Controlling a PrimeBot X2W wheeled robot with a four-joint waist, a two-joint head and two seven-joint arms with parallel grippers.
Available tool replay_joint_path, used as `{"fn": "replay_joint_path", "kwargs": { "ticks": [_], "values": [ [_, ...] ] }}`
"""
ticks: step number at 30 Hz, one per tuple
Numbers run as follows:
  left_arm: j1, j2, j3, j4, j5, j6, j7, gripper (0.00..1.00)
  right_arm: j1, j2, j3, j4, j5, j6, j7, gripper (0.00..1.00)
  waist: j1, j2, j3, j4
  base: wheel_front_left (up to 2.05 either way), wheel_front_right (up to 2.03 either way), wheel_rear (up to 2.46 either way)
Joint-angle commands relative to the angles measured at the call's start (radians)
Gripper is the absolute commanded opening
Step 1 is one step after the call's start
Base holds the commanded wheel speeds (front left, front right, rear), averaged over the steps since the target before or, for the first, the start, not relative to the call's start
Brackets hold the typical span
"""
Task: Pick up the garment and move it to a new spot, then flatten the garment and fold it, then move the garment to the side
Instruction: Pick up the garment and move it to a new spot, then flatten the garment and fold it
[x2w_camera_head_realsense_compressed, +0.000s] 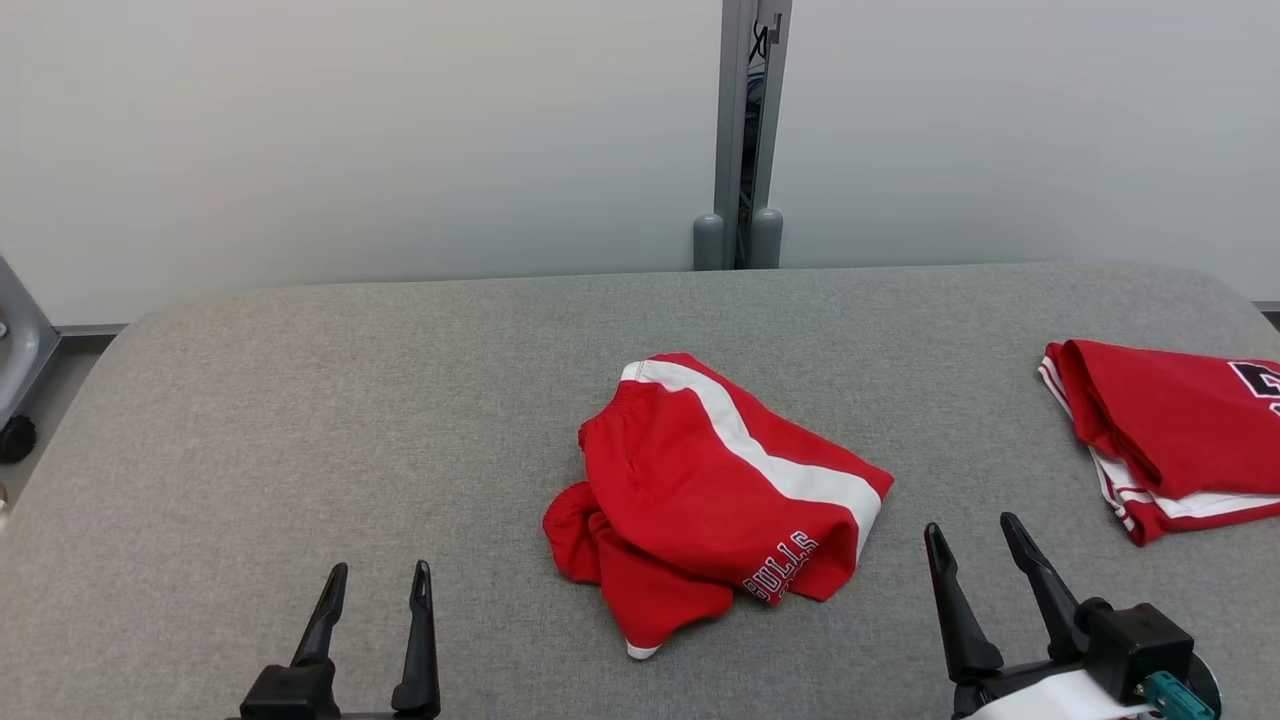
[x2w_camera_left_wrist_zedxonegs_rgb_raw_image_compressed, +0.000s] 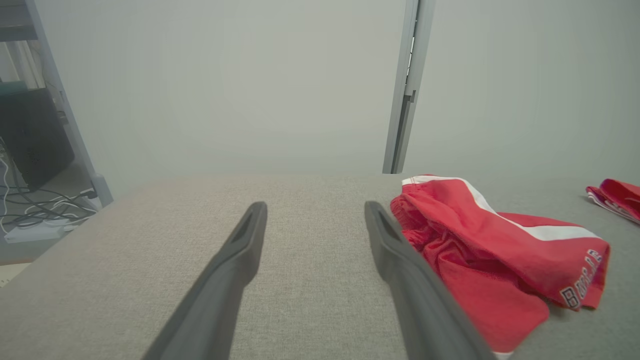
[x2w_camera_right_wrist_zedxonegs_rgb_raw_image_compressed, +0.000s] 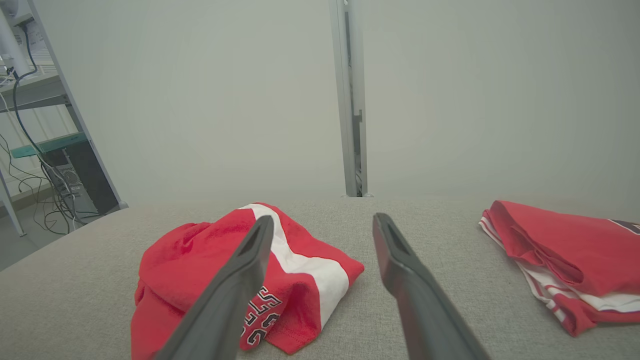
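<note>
Grey woven fabric covered the wide, round-cornered table (x2w_camera_head_realsense_compressed: 300, 400), which ran back to a plain pale wall (x2w_camera_head_realsense_compressed: 350, 130). At the near edge the left gripper (x2w_camera_head_realsense_compressed: 380, 567) hung low over bare cloth, its two long dark fingers spread apart and grasping nothing. The right gripper (x2w_camera_head_realsense_compressed: 970, 525) was likewise released, its fingers wide and empty above the table.

Between the two grippers, a little farther back and near the middle of the table, lay the crumpled red shorts with a broad white stripe (x2w_camera_head_realsense_compressed: 690, 480), bunched into a loose heap and touching neither gripper. In the left wrist view the inner finger crossed in front of the heap's edge; in the right wrist view one finger covered part of its middle. White-edged dark lettering (x2w_camera_head_realsense_compressed: 785, 565) near the hem was partly tucked under a fold, so only some letters could be read.

Well apart on the right side of the table rested a folded red garment with white trim (x2w_camera_head_realsense_compressed: 1160, 420). The picture's edge cut it off, and a dark mark on it was too clipped to make out.

Behind the table a grey metal post (x2w_camera_head_realsense_compressed: 750, 120) split the wall. Off the left side, tangled cables (x2w_camera_left_wrist_zedxonegs_rgb_raw_image_compressed: 40, 210) and a dark box (x2w_camera_left_wrist_zedxonegs_rgb_raw_image_compressed: 35, 135) sat on the floor, and a black caster (x2w_camera_head_realsense_compressed: 15, 438) showed beside the table's corner.
</note>
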Motion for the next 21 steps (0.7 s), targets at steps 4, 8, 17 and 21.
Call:
{"fn": "replay_joint_path", "kwargs": {
  "ticks": [4,8,17,21],
  "values": [
    [-0.001,0.001,0.009,0.005,0.007,0.006,0.000,1.00,0.004,-0.003,0.002,0.002,0.007,0.000,-0.004,1.00,0.0000,0.0000,0.002,-0.008,0.00,0.00,0.00],
    [-0.009,0.001,0.011,0.005,0.002,0.009,0.000,1.00,-0.004,-0.003,0.005,0.005,0.011,0.000,-0.004,1.00,0.0000,0.0000,0.004,-0.014,0.00,0.00,0.00],
    [-0.015,0.001,0.001,0.011,-0.007,0.016,0.000,1.00,-0.006,-0.003,0.010,0.008,0.017,0.000,-0.004,1.00,0.0000,0.0000,0.007,-0.016,0.00,0.00,0.00],
    [-0.017,0.001,-0.002,0.007,-0.007,0.017,0.000,1.00,-0.008,-0.003,0.010,0.011,0.015,0.000,-0.004,1.00,0.0000,0.0000,0.007,-0.015,0.00,0.00,0.00]
  ]
}}
